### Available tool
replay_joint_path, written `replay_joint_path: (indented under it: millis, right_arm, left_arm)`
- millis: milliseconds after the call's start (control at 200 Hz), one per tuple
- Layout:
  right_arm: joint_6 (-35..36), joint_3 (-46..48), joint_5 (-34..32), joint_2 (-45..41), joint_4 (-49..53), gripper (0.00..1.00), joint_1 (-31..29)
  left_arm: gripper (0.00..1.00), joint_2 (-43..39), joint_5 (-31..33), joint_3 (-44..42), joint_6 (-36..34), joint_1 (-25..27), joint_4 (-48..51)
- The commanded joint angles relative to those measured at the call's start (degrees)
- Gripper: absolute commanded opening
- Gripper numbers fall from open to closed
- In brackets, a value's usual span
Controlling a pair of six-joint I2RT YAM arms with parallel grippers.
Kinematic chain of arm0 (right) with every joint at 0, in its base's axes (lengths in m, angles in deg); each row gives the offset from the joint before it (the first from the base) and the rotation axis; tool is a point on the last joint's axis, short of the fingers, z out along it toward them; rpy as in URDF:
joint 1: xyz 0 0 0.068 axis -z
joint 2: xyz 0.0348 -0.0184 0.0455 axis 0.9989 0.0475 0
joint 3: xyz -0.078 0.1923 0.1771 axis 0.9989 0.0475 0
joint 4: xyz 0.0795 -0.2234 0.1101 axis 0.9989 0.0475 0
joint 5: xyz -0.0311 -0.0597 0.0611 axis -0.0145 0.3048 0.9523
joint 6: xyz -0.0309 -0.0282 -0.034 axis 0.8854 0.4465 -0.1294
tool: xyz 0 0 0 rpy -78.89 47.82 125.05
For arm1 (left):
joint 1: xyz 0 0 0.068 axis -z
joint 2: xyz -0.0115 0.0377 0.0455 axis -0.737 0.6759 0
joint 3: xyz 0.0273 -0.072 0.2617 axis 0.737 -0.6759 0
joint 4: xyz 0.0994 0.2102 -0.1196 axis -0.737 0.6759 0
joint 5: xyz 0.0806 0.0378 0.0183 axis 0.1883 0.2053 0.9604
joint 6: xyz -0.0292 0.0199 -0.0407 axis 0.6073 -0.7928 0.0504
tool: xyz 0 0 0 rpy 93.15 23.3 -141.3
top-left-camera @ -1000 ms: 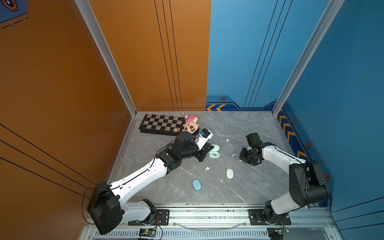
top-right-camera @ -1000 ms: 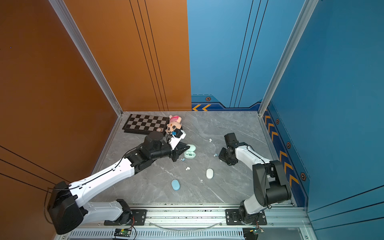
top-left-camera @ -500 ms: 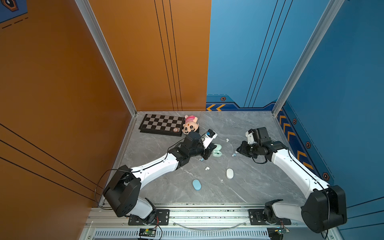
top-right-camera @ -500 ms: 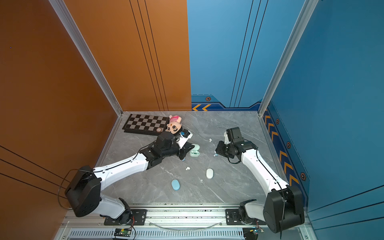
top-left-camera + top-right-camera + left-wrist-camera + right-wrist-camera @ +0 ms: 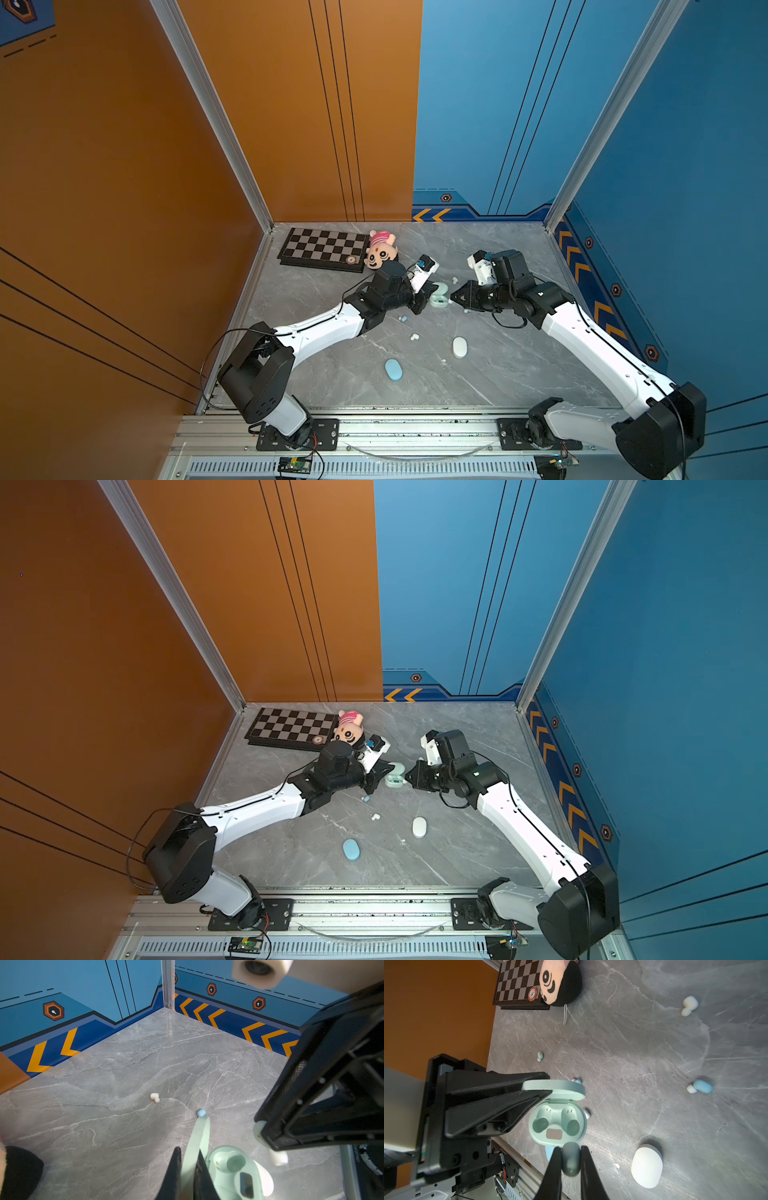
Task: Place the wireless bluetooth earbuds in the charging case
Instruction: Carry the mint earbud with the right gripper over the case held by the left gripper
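Mid-table, with left gripper clamping the case lid, right gripper should seat its pinched earbud squarely in a well.

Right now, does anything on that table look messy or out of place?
Yes. Loose buds are strewn across the table, like the white earbud and blue earbud. The plush toy and chessboard in the far corner look unrelated.

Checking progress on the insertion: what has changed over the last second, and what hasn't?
The right gripper, still shut on a mint earbud, moved left in both top views, up to the open mint case. The left gripper stays clamped on the lid, though its elbow shifted. The white case, blue case and loose earbuds lie unchanged.
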Motion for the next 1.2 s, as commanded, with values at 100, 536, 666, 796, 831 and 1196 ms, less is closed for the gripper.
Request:
replay_joint_path:
  millis: [100,536,666,796,831,1196]
  right_arm:
    - [0.61,-2.68,-1.03,1.75,-1.13,0.13,-0.56]
    - [1.49,-1.29,-2.23,2.06,-1.13,0.13,-0.83]
    - [1.75,-1.05,-2.50,1.55,-1.13,0.13,-0.65]
    - [1.75,-0.84,-2.79,1.18,-1.12,0.13,-0.06]
    - [1.77,-0.80,-2.80,1.18,-1.13,0.13,0.04]
    - [1.84,-1.14,-3.49,1.65,-1.13,0.13,0.57]
  left_arm:
    - [0.00,-0.83,-2.79,2.46,-0.54,1.14,-1.22]
    - [0.00,-1.53,-2.67,4.00,-0.65,1.32,-1.27]
    - [0.00,-1.56,-2.79,4.03,-0.66,1.39,-1.21]
    - [0.00,-1.52,-2.67,4.02,-0.88,1.38,-1.26]
    - [0.00,-1.52,-2.63,4.03,-0.90,1.40,-1.22]
    - [0.00,-1.52,-2.49,4.11,-1.04,1.39,-1.26]
